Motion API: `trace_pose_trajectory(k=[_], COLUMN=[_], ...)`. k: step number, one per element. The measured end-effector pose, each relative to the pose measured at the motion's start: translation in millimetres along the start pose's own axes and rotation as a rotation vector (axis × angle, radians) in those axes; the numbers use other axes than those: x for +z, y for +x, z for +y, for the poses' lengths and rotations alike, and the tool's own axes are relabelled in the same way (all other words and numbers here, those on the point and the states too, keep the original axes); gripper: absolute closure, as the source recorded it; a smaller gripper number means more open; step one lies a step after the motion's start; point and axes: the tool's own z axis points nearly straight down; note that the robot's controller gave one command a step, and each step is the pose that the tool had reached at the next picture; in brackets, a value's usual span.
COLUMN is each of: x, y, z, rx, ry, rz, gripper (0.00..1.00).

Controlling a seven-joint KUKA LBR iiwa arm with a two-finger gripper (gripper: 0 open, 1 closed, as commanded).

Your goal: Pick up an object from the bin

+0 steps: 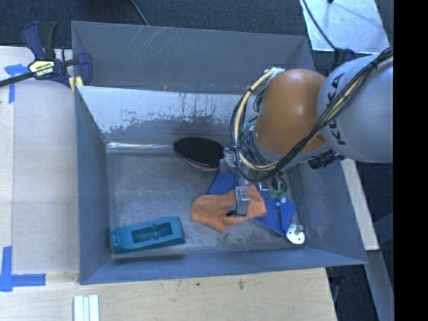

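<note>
My gripper reaches down into the right half of the bin, its fingers pressed onto an orange cloth-like piece that lies crumpled on the floor. Under and beside that piece lies a blue flat tool with a white round end near the right wall. A black oval thing with a reddish underside rests just behind the gripper, against the back wall.
A blue rectangular block lies at the front left of the bin floor. The arm with its orange dome and cables hangs over the bin's right side, hiding part of the floor there.
</note>
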Motion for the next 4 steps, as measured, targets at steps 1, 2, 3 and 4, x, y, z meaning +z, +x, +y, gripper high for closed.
trace_pose_trajectory(k=[1,2,3,4], x=[-5,56,56,-125], y=[-1.9,-10.9,-10.9,-9.6], z=[0,6,6,21], rx=[0.000,-0.116,-0.115,-0.076], ry=[0.000,-0.002,-0.002,-0.001], rz=[-0.008,-0.006,-0.006,-0.017], gripper=[0.00,1.00,1.00,1.00])
